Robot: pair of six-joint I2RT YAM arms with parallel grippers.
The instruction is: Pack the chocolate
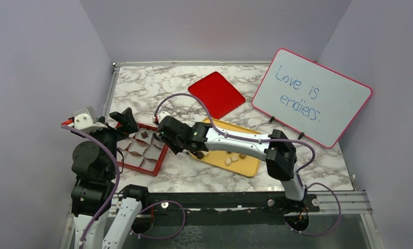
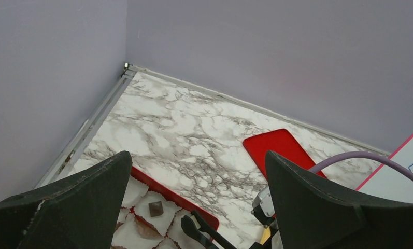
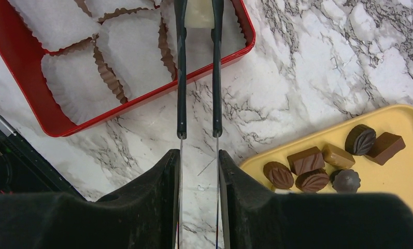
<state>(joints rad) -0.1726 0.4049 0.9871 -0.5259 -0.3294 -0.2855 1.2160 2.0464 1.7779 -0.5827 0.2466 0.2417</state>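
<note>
One cream chocolate [image 3: 199, 13], cropped at the frame edge, sits between tongs [image 3: 181, 78] tips over the red box [image 3: 23, 78]. Brown chocolates [image 3: 306, 160], oval and square, lie on my yellow tray [image 3: 401, 207]. Right gripper [image 3: 199, 155] clenches the tongs; left gripper [image 2: 196, 155] gapes.

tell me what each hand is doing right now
left hand: open, empty
right hand: closed on the tongs, a white chocolate between their tips
</note>
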